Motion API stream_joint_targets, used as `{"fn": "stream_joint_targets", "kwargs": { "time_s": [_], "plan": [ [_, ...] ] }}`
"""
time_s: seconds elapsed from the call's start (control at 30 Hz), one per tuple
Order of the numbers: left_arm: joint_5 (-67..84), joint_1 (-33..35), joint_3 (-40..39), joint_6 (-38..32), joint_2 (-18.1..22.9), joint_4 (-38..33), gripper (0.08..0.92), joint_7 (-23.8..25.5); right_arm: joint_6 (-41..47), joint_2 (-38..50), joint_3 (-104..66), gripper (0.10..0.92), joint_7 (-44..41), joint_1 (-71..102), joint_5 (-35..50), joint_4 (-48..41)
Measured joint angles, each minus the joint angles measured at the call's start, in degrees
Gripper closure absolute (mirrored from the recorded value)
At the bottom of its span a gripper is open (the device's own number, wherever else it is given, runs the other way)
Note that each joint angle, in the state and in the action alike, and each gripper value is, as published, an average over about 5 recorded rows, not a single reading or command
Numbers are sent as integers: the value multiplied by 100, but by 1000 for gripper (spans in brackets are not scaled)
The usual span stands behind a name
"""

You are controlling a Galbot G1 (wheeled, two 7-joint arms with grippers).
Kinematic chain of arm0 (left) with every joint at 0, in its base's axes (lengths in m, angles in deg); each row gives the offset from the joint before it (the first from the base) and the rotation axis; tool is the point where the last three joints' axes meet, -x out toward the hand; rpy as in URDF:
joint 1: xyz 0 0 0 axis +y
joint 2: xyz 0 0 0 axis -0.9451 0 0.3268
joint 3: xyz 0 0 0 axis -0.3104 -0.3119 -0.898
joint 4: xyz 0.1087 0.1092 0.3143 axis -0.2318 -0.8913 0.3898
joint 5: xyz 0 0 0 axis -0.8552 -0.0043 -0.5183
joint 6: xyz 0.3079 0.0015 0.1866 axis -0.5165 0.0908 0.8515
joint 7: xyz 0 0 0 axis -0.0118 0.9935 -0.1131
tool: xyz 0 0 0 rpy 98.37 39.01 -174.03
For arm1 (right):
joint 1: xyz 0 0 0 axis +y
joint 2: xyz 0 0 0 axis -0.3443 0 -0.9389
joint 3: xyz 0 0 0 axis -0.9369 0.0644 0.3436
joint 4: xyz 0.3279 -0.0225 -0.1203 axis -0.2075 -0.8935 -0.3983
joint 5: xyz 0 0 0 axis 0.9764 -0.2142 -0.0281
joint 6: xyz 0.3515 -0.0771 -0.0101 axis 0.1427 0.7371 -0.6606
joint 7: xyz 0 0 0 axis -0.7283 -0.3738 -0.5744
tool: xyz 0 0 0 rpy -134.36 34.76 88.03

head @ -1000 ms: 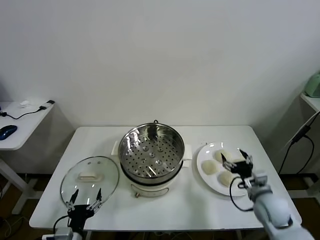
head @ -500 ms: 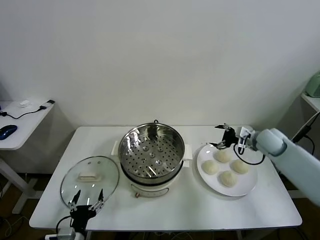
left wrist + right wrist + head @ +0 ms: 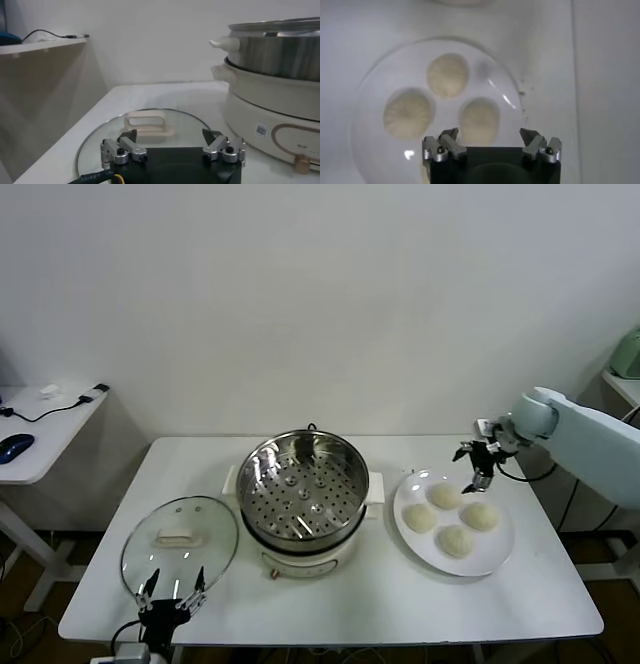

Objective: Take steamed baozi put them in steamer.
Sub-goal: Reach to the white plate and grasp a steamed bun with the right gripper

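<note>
Several cream-white baozi lie on a white plate at the right of the table. The steel steamer stands at the middle with its perforated tray bare. My right gripper hovers open over the plate's far edge, pointing down and touching nothing. In the right wrist view three baozi show below the open right gripper, the nearest just beyond its fingertips. My left gripper waits open at the table's front left, by the lid. In the left wrist view the left gripper is empty, and the steamer rises beside it.
A round glass lid with a cream handle lies flat left of the steamer; it also shows in the left wrist view as the lid. A side table with a mouse and cables stands at the far left. A wall lies close behind.
My right arm has swung from the plate's front right up and round to its far side, then a little to the right. The left arm, baozi and steamer have not moved.
</note>
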Motion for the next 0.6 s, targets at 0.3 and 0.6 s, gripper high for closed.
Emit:
{"fn": "stream_joint_targets", "kwargs": {
  "time_s": [0.3,0.6],
  "plan": [
    [-57,28,-29,-4,31,68,177,0,162,-523,-44,203,34,344,-142,-635],
    [-101,3,-83,-28,41,163,177,-7,227,-818,-309,203,165,674,-290,-1056]
  ]
}}
